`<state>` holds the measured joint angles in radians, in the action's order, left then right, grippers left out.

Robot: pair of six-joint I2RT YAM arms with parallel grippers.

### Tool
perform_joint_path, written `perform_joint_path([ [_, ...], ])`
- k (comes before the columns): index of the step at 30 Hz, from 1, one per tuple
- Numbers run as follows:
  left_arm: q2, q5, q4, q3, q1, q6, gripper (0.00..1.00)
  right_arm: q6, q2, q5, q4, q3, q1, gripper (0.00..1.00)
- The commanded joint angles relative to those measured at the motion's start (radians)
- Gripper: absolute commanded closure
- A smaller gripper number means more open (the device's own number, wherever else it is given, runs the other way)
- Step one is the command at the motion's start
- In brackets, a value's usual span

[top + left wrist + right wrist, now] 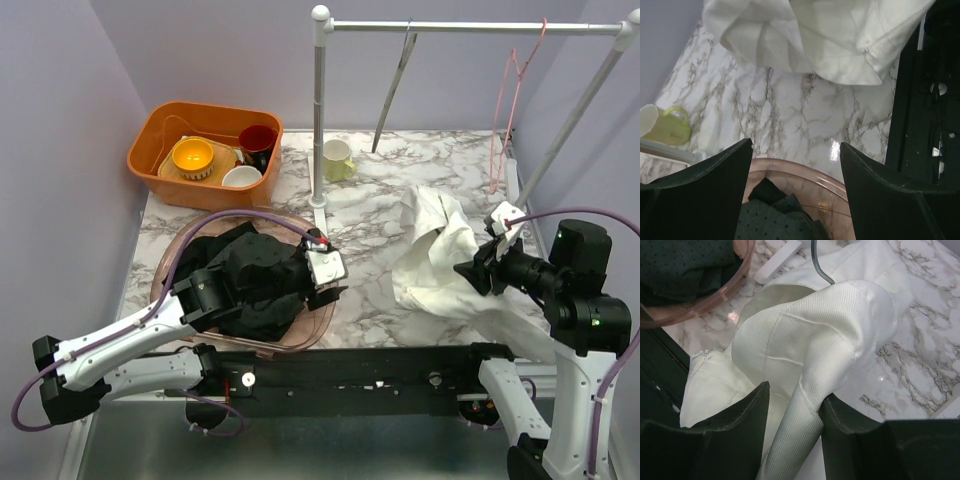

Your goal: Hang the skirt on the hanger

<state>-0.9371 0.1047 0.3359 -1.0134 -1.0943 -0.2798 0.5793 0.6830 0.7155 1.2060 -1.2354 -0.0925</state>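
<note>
Right wrist view: right claw (795,405) pinched raised fold of white skirt (810,350); rest hanging above worktop (370,220). Left claw (795,146) spread, holding nothing. We judged lifting step in hand; next move calls for raising waistband to pink hanger (498,150).

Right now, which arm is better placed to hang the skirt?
Right. The right gripper is shut on the white skirt, nearer the pink hanger; the left gripper hangs open over the bowl of dark clothes.
</note>
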Motion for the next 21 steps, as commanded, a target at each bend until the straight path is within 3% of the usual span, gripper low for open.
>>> perform_joint_path([
  [1,0.099,-0.040,-0.061,0.111,0.001,0.067,0.17,-0.139,0.027,-0.005,-0.141,-0.050,-0.001,0.99],
  [21,0.296,-0.140,-0.104,0.272,0.001,0.073,0.16,-0.576,0.197,0.039,-0.462,-0.303,-0.001,1.00],
])
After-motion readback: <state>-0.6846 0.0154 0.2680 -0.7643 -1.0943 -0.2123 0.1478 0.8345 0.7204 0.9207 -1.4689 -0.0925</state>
